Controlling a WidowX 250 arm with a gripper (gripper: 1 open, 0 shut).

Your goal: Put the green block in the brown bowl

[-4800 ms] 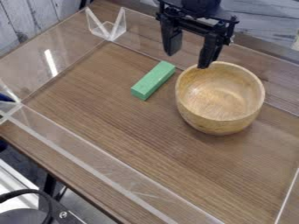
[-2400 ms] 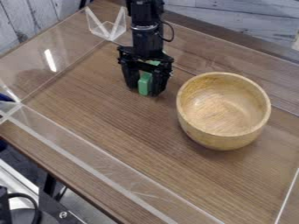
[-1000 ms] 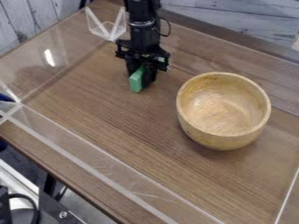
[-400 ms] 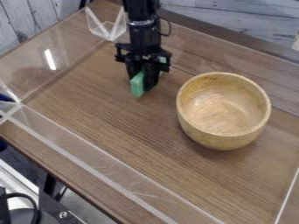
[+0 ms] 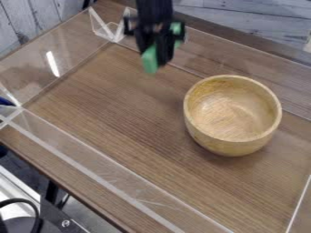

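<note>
Between the tool's closed jaws hangs the green block.

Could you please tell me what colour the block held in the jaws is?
Bright green; the green block shows in the single camera view.

A dark wooden table edged by clear panels, with perhaps pale planks behind.
</note>
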